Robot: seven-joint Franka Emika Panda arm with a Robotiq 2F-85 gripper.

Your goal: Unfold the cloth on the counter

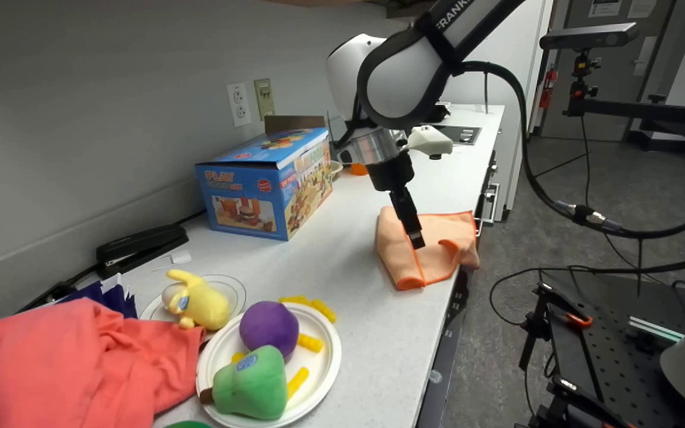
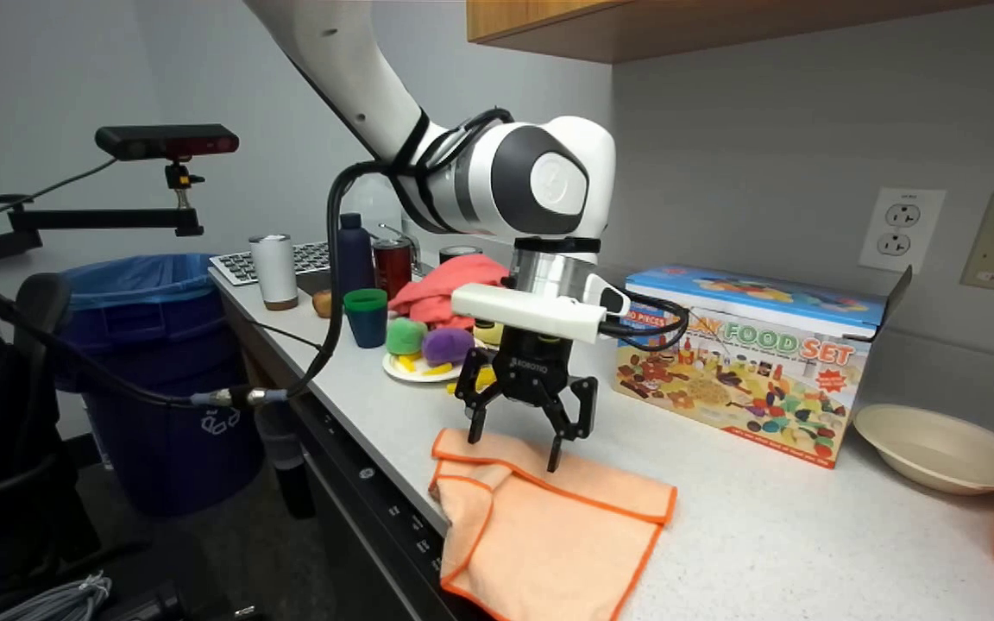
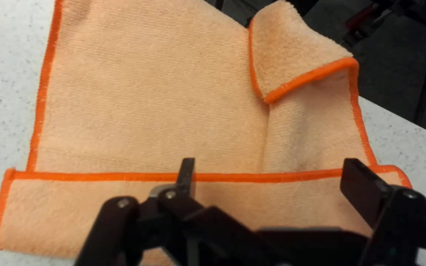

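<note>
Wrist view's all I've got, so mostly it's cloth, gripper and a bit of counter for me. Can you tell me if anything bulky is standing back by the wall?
Observer: Yes. In both exterior views a blue play-food box stands close to the wall, apart from the cloth.
Operator: Okay, noted. Any other fabric around that I shouldn't mix up with this piece?
Observer: Yes, a bunched coral-red fabric lies on the counter next to the white plate.
</note>
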